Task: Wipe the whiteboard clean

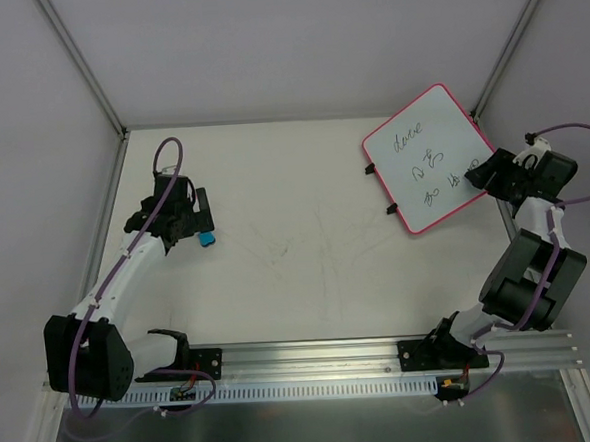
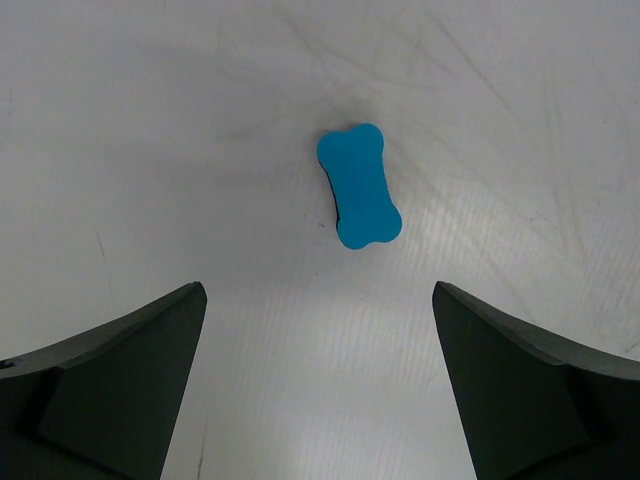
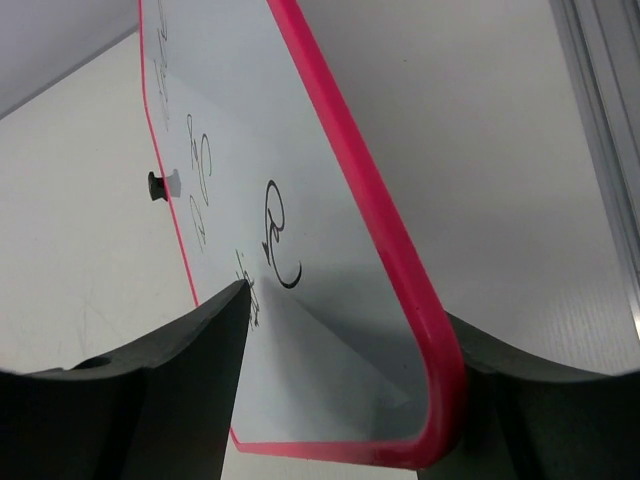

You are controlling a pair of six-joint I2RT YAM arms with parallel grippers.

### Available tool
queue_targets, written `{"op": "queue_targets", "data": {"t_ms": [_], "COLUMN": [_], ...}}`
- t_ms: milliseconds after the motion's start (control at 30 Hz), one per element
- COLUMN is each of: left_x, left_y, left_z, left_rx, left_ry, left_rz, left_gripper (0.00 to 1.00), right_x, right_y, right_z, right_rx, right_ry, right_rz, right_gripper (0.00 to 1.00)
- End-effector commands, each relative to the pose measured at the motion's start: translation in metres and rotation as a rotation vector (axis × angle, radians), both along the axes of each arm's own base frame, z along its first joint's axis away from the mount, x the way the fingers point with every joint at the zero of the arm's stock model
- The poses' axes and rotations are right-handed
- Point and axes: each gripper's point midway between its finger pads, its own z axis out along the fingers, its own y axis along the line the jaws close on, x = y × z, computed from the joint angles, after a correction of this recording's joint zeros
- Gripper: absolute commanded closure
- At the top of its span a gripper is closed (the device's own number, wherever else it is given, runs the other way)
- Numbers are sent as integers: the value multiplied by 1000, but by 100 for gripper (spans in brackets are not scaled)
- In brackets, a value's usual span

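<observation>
Over the pale bench, the whiteboard, pink-rimmed and bearing black scribbles, stands tilted at about 2 o'clock. My right gripper is closing on its rim near the 3 o'clock corner. My left gripper hangs at 9 o'clock, fingers wide apart, above the small blue eraser lying flat on the bench.

Whiteboard: white face, pink-red rim, black scribbles, black clips. Eraser: bright blue over black. Table: off-white, faint grey scuffs.
</observation>
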Motion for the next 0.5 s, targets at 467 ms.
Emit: {"op": "queue_targets", "data": {"t_ms": [467], "left_x": [11], "left_y": [15], "left_z": [2], "left_rx": [88], "left_ry": [-12], "left_rz": [30], "left_gripper": [1], "right_x": [-12], "right_y": [14], "right_z": [-3], "right_rx": [113], "right_ry": [-111], "right_rz": [211], "right_gripper": [67]}}
